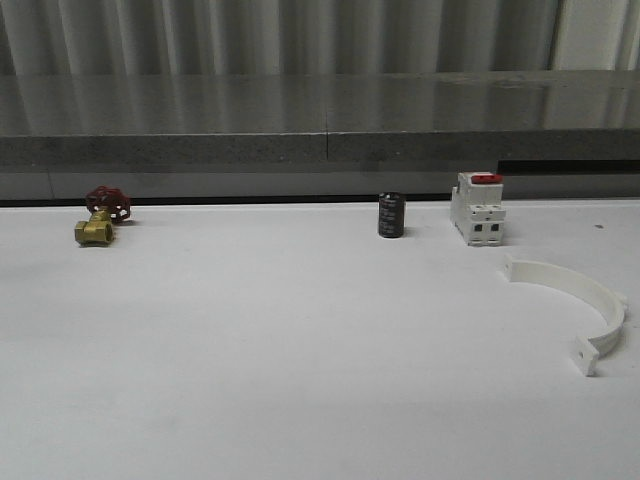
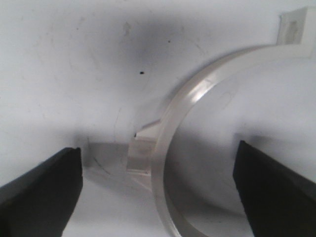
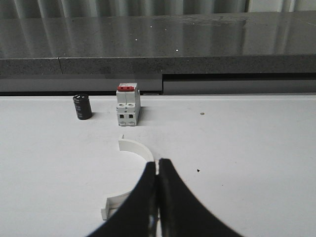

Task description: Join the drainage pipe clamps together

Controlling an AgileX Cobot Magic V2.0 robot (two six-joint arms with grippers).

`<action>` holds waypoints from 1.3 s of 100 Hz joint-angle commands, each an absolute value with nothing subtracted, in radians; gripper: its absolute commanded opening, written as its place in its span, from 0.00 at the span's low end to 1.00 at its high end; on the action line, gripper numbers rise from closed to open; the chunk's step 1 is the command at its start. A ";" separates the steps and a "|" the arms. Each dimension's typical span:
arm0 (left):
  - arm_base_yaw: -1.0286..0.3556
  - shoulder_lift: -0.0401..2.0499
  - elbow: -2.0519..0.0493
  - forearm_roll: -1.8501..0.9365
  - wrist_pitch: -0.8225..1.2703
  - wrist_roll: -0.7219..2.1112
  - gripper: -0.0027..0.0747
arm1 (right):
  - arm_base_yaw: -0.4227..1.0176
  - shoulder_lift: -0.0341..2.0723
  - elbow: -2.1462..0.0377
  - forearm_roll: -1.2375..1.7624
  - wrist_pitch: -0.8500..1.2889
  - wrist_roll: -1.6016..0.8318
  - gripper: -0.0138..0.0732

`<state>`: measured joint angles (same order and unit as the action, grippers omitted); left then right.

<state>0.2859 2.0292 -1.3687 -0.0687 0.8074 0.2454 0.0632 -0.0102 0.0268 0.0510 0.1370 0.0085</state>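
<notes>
One white drainage pipe clamp (image 1: 598, 297) lies flat on the white table at the right, its holed tabs at both ends. The right wrist view shows that half-ring (image 3: 136, 146) partly hidden behind my right gripper (image 3: 157, 162), which is shut with nothing in it and hangs well short of the clamp. In the left wrist view a second clamp half (image 2: 197, 94) lies on the table, with a small block on its outer side and a tab at one end. My left gripper (image 2: 158, 192) is open, its dark fingers (image 2: 42, 190) standing wide on both sides of this arc without touching it.
A white blocky switch with a red top (image 1: 477, 208) stands behind the right clamp, with a small black cylinder (image 1: 391, 215) to its left. A brass valve with a red handwheel (image 1: 101, 217) sits far left. A grey ledge (image 1: 320, 140) bounds the table's back.
</notes>
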 commanded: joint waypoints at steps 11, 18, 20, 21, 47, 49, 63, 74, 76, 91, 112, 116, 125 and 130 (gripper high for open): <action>0.288 1.980 -1.396 -0.076 0.794 0.247 0.48 | 0.060 -0.029 0.011 0.050 0.056 0.000 0.08; 0.288 1.980 -1.396 -0.080 0.800 0.247 0.31 | 0.060 -0.029 0.011 0.050 0.056 0.000 0.08; 0.288 1.980 -1.396 -0.080 0.802 0.247 0.26 | 0.060 -0.029 0.011 0.050 0.056 0.000 0.08; 0.288 1.980 -1.396 -0.080 0.802 0.247 0.23 | 0.060 -0.029 0.011 0.050 0.056 0.000 0.08; 0.282 1.909 -1.396 -0.113 0.856 0.247 0.02 | 0.060 -0.029 0.011 0.050 0.056 0.000 0.08; 0.280 1.897 -1.396 -0.118 0.870 0.247 0.02 | 0.060 -0.029 0.011 0.050 0.056 0.000 0.08; 0.221 1.810 -1.382 -0.145 0.944 0.214 0.02 | 0.060 -0.029 0.011 0.050 0.056 0.000 0.08; 0.136 1.739 -1.349 -0.145 0.944 0.131 0.02 | 0.060 -0.029 0.011 0.050 0.056 0.000 0.08; 0.116 1.731 -1.341 -0.145 0.942 0.117 0.02 | 0.060 -0.029 0.011 0.050 0.056 0.000 0.08; -0.044 1.683 -1.286 -0.146 0.911 0.000 0.02 | 0.060 -0.029 0.011 0.050 0.056 0.000 0.08; -0.297 1.703 -1.271 -0.146 0.798 -0.154 0.02 | 0.060 -0.029 0.011 0.050 0.056 0.000 0.08; -0.337 1.720 -1.273 -0.145 0.773 -0.179 0.02 | 0.060 -0.029 0.011 0.050 0.056 0.000 0.08; -0.400 1.754 -1.275 -0.135 0.721 -0.242 0.02 | 0.060 -0.029 0.011 0.050 0.056 0.000 0.08; -0.422 1.778 -1.275 -0.130 0.707 -0.273 0.02 | 0.060 -0.029 0.011 0.050 0.056 0.000 0.08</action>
